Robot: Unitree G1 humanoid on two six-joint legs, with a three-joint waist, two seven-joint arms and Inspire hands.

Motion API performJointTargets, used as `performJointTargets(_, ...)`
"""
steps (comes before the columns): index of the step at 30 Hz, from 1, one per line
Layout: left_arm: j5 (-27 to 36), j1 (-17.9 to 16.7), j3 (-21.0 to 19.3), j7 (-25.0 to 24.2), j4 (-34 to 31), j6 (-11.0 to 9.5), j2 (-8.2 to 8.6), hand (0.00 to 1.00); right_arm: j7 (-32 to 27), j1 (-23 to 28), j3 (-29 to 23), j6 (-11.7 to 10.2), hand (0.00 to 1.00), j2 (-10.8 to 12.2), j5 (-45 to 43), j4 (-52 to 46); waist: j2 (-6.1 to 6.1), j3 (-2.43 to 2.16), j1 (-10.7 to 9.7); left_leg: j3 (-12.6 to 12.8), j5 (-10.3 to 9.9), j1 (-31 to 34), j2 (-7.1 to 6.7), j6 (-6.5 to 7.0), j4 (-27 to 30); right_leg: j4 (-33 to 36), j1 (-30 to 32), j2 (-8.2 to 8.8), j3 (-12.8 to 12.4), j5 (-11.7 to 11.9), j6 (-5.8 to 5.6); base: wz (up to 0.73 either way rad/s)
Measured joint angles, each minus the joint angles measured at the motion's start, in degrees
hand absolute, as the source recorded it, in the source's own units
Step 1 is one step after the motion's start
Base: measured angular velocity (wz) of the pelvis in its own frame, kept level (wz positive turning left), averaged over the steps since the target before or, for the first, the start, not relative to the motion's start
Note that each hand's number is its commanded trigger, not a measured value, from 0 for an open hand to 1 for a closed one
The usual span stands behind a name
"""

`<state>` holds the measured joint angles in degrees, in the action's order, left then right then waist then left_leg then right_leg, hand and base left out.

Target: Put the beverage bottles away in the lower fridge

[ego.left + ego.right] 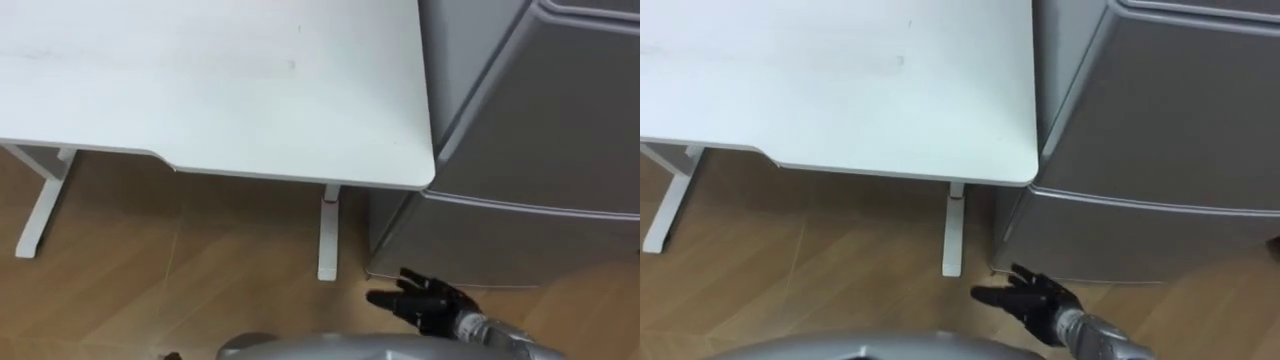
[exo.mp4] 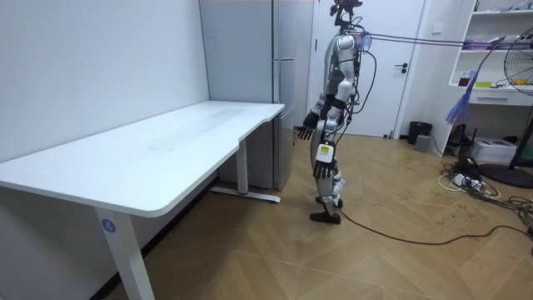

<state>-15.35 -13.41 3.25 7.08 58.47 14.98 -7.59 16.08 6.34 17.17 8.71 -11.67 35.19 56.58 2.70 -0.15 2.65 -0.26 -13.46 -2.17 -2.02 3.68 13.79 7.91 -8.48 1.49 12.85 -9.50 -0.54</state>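
one right hand (image 1: 438, 304) splayed before the fridge (image 1: 540, 150)

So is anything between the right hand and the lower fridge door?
Nothing visible. The open right hand hovers before the shut lower door, bare floor between; the table sits off to its left. The left hand hangs at its side.

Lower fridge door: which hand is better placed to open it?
Right, likely. The right hand is raised, fingers open, just before the lower fridge door; the left hand hangs at the robot's side.
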Motion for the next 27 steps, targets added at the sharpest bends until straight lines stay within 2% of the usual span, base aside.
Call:
performJointTargets(2,-0.4,-0.2,-1.2,-0.6,0.1,0.0,-0.03,0.00,-0.3,0.1,-1.8,0.0,0.00,0.2,-4.2,3.4,0.09,0.08,-0.8,-0.1,0.0,0.1,0.01,-0.03,0.0,0.0,0.0,0.01,-0.1,0.0,0.00,0.09)
performJointTargets(4,-0.5,-0.5,-2.3,-1.5,0.2,0.0,-0.30,0.00,-1.2,0.2,-3.5,-0.1,0.00,0.1,-8.2,6.3,-0.05,0.10,-0.9,0.0,0.1,0.0,0.04,-0.10,0.0,0.0,0.0,-0.01,0.0,0.0,0.00,-0.03)
performJointTargets(5,-0.5,-0.6,-3.0,-1.8,0.2,0.0,-0.42,0.00,-1.7,0.3,-4.4,0.0,0.00,0.2,-9.0,7.4,0.18,0.25,-0.8,0.0,0.1,0.0,0.09,-0.16,0.0,0.0,0.0,-0.03,0.0,0.0,0.00,-0.06)
performJointTargets(6,-0.5,-1.0,-3.2,-2.0,0.3,0.0,-0.54,0.00,-1.9,0.3,-5.5,-0.5,0.00,0.6,-9.0,7.8,0.01,0.17,-0.9,0.0,0.2,0.0,0.12,-0.23,0.0,0.0,0.1,-0.09,-0.1,0.0,0.00,-0.05)
performJointTargets(8,-0.5,-0.7,-3.2,-2.4,1.5,-0.3,-0.41,0.00,-2.3,0.4,-6.2,-1.2,0.00,0.8,-10.2,9.0,0.04,0.36,-1.0,-0.1,0.2,-0.3,0.10,-0.23,0.0,-0.1,-0.3,-0.08,-0.1,0.0,0.00,0.02)
performJointTargets(13,-0.8,-1.1,-4.6,-2.8,1.9,-0.3,-0.11,0.00,-3.6,0.4,-7.9,-1.2,0.00,1.1,-10.9,10.1,-0.18,0.38,-0.9,-0.2,0.2,-0.6,0.10,-0.23,0.0,-0.1,-0.6,-0.17,-0.7,0.0,0.00,0.01)
performJointTargets(17,-1.0,-1.5,-5.8,-2.8,2.3,-0.3,0.06,0.00,-5.0,0.5,-12.2,-1.3,0.00,1.8,-12.8,11.5,-0.39,0.42,-1.2,-0.1,0.2,-0.9,0.10,-0.23,0.0,-0.1,-0.9,-0.16,-0.9,0.0,-0.01,0.00)
performJointTargets(27,-1.5,-0.6,-7.3,-2.9,2.3,-0.5,0.11,0.00,-4.9,0.3,-12.9,-1.7,0.00,1.8,-11.6,13.4,-1.19,0.42,-1.2,-0.3,0.1,-1.0,0.04,-0.22,-0.1,-0.2,-1.1,-0.10,-0.2,0.0,-0.02,0.00)
